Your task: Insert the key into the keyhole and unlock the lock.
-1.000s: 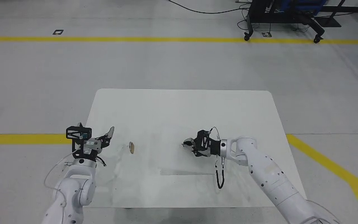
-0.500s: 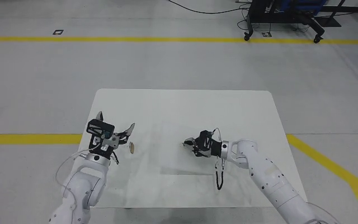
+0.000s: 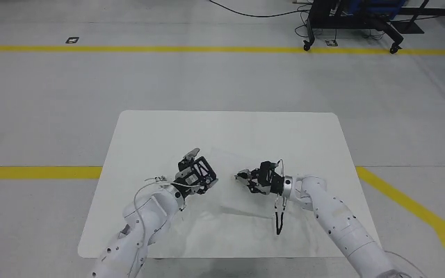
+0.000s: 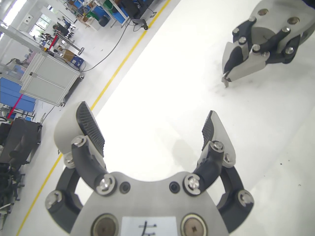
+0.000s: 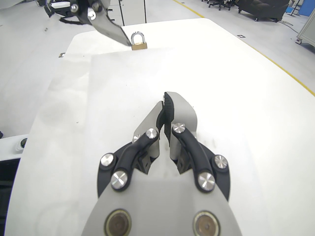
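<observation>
The lock, a small brass padlock with a silver shackle, stands shackle-up on the white table, out towards the table's left side and well apart from the right gripper. From the right wrist's angle, 1 finger of the left gripper comes down so that its tip sits right against the shackle; I cannot tell whether metal actually meets metal there. The left gripper is spread wide, its 2 ribbed pads facing each other with nothing between them, and it points across the table at the other arm. From above, that left gripper hangs over the middle of the table, a little left of centre. The key shows as a small grey stub poking out below the right gripper, whose 2 fingers are pinched tight together on it, the tip down close to the tabletop. From above, the right gripper sits near the left one, the 2 facing each other with a bare strip of table between them. A black cable loops down from the right arm's wrist.
</observation>
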Available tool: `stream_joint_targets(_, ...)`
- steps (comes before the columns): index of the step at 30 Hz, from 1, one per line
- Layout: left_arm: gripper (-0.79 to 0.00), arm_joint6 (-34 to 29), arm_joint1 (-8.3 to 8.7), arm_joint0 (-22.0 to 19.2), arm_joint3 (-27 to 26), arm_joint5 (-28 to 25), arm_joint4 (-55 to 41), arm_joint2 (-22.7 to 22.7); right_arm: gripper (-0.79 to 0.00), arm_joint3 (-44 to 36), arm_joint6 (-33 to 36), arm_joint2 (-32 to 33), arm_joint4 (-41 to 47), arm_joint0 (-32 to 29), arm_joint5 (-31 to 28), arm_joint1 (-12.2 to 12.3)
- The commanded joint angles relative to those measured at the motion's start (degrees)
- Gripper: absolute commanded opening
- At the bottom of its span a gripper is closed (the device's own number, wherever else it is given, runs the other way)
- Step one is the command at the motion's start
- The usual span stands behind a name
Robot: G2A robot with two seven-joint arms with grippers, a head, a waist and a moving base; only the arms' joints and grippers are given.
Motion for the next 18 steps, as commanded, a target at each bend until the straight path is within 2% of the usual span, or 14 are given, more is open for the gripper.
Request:
stream_joint_targets(1,0.0,-1.0,-0.27,-1.5,2.1,0.7,1.6,1.5,-0.785,0.4,-0.5,-0.1,-0.4,0.4,-0.1,0.0)
stream_joint_targets(6,0.0,-2.8,-1.17,-4.9,7.4,4.3,5.0,5.0,-0.785,1.4,-1.6,-0.8,-0.8,1.3,-0.3,-0.1)
stream_joint_targets(11,0.0,-3.8,-1.78,-6.9,10.7,6.0,5.6,6.3,-0.785,2.5,-2.7,-0.9,-0.7,2.2,-0.5,0.0)
stream_joint_targets(15,0.0,-2.8,-1.91,-7.5,11.4,7.7,4.8,5.2,-0.785,3.2,-4.3,-0.5,0.1,2.6,-1.4,0.1)
stream_joint_targets(18,0.0,-0.5,-1.72,-6.4,9.4,9.3,0.6,1.8,-0.785,2.8,-5.9,-0.4,0.3,2.7,-2.7,0.3)
